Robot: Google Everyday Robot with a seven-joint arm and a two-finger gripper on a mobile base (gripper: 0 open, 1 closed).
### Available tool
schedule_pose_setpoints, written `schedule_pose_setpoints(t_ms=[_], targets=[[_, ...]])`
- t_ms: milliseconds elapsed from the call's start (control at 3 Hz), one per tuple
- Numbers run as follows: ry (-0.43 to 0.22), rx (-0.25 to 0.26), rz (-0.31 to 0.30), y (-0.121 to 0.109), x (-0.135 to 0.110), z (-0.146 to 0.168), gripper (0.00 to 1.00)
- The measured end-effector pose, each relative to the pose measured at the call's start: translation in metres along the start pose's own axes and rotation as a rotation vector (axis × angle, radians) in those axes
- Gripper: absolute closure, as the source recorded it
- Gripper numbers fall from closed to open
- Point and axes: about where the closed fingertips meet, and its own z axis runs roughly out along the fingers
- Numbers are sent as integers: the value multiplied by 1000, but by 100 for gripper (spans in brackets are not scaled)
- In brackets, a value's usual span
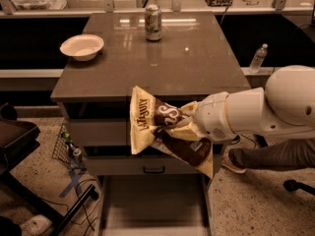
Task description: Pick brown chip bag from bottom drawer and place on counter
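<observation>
The brown chip bag (165, 132), dark brown with tan-yellow edges and white lettering, hangs in the air in front of the cabinet's upper drawers, just below the counter's front edge. My gripper (187, 124) is shut on the bag's right side, at the end of the white arm (256, 112) coming in from the right. The bottom drawer (152, 208) stands pulled out below, showing its flat grey floor. The counter (177, 68) is the glossy grey-brown top behind the bag.
A white bowl (81, 46) sits at the counter's left edge and a soda can (153, 22) at its back middle. A water bottle (258, 58) stands on the right ledge. A wire basket (66, 146) and a dark chair (19, 146) are on the left floor.
</observation>
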Motion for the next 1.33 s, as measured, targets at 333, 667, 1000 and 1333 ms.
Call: schedule_pose_setpoints(t_ms=[333, 667, 1000, 1333], targets=[[0, -1, -1, 0, 0, 0, 100], [59, 89, -8, -22, -22, -23, 100], [131, 202, -50, -63, -64, -70, 100], [210, 254, -88, -111, -94, -97, 100]])
